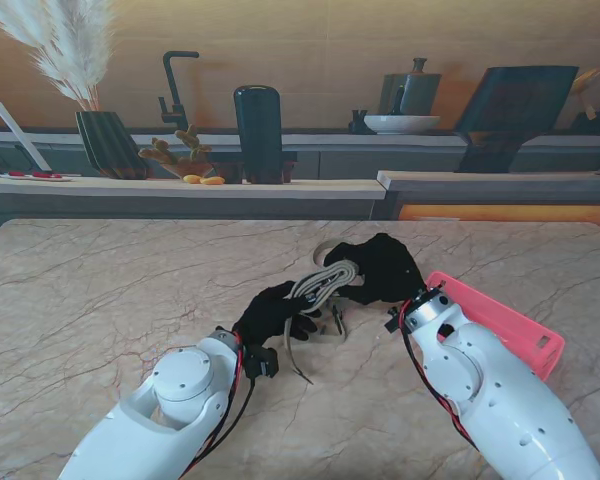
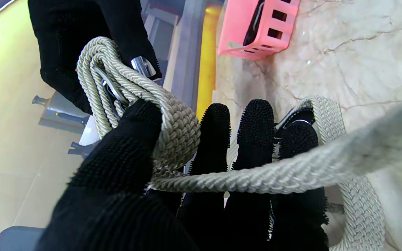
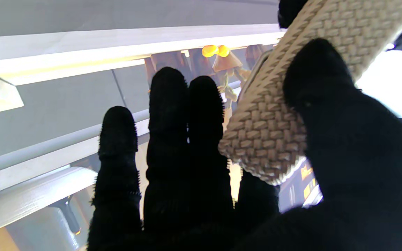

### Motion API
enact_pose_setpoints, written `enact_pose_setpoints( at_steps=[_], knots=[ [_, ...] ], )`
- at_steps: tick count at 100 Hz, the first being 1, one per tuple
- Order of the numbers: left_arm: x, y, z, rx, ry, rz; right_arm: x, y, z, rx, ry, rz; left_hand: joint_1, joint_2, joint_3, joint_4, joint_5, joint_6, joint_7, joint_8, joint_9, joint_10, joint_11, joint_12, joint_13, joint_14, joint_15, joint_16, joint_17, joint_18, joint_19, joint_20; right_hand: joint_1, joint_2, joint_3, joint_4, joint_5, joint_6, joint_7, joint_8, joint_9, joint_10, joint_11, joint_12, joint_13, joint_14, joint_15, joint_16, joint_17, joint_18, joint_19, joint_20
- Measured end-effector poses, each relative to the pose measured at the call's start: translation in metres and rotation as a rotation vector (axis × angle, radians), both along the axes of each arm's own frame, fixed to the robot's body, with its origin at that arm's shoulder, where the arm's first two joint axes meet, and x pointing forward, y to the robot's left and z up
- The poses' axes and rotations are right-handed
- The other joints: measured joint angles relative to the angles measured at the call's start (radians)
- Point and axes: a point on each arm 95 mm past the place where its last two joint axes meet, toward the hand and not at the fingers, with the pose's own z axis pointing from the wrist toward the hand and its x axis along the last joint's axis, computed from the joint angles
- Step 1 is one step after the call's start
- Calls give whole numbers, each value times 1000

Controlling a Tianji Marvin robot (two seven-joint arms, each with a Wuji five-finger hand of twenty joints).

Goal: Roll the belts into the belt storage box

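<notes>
A beige woven belt is partly coiled and held up between both black-gloved hands over the middle of the table. My left hand pinches the coil with thumb against fingers, and a loose length of belt runs across the fingers. My right hand grips the coil's other end, its thumb pressed on the belt. The belt's tail and a dark metal buckle trail onto the table beneath. The pink slotted storage box lies on the table to the right, partly hidden by my right forearm; something dark shows inside the box.
The marble table stretches wide to the left. Beyond its far edge runs a counter with a dark vase of pampas grass, a black cylinder, a faucet and a bowl.
</notes>
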Motion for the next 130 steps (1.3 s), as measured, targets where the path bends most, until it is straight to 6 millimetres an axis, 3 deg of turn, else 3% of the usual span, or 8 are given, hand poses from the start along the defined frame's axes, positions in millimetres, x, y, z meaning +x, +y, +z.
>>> enact_pose_setpoints(
  at_steps=[8,15,30,47,71,84,106,130],
  knots=[
    [-1,-2,0,-47,21,18,0,1,0,23,-18,-46,-120,8,71,2,-4,-2,-7,0,-46,2,0,-12,-51,10,-23,-10,-42,0,-14,0,0,0,-1,0,1,0,0,-1,0,10,1,0,0,9,8,0,0,0,6,0],
    [-2,-4,0,-71,18,29,0,4,-1,63,-25,-83,-188,30,103,5,-52,-4,-28,1,-88,9,-14,-14,-91,15,-52,-11,-70,0,-39,0,0,0,-1,0,1,0,0,-2,0,10,13,0,-2,11,24,0,0,2,13,0],
    [-3,-6,-1,-82,-7,39,4,13,-5,129,-14,-111,-264,31,91,6,-134,-5,-61,5,-192,9,-74,-41,-173,13,-145,-40,-110,-10,-81,-2,0,0,-1,0,2,8,0,-2,0,12,39,-18,-9,16,47,0,-1,10,32,-15],
    [-5,-5,-4,-107,-17,63,8,27,-12,167,-19,-140,-328,30,45,7,-233,-5,-103,-14,-289,8,-131,-89,-259,-19,-251,-88,-151,-44,-153,-28,0,0,-1,0,2,13,0,-2,-1,20,45,-18,-17,23,60,0,-2,11,45,-25],
    [-7,-2,-9,-115,-6,93,13,43,-18,181,-4,-142,-327,30,25,7,-322,-5,-131,-26,-414,7,-167,-114,-354,-45,-327,-121,-206,-87,-232,-64,1,0,10,3,2,32,4,-2,-4,32,83,-51,-17,33,85,-9,-13,24,78,-61],
    [-8,-2,-10,-115,1,125,14,49,-20,186,11,-128,-327,30,25,7,-354,-4,-133,-29,-414,7,-173,-122,-354,-60,-327,-124,-206,-123,-244,-71,15,0,12,5,2,57,6,-2,-4,41,93,-51,-17,41,87,-9,-18,25,84,-70],
    [-12,-2,-12,-117,-12,180,12,58,-23,167,12,-89,-326,30,72,7,-410,1,-102,-36,-427,-6,-146,-122,-354,-83,-322,-147,-159,-168,-244,-71,21,1,23,6,2,92,29,-3,-4,64,104,-60,-19,61,99,-9,-25,38,93,-72],
    [-14,1,-12,-116,-23,253,7,65,-30,132,44,-35,-325,31,121,7,-448,8,-78,-59,-445,-15,-124,-123,-351,-98,-294,-161,-105,-184,-233,-72,21,1,35,26,1,123,54,-3,-4,87,104,-61,-27,80,110,-9,-37,40,99,-82]
  ],
)
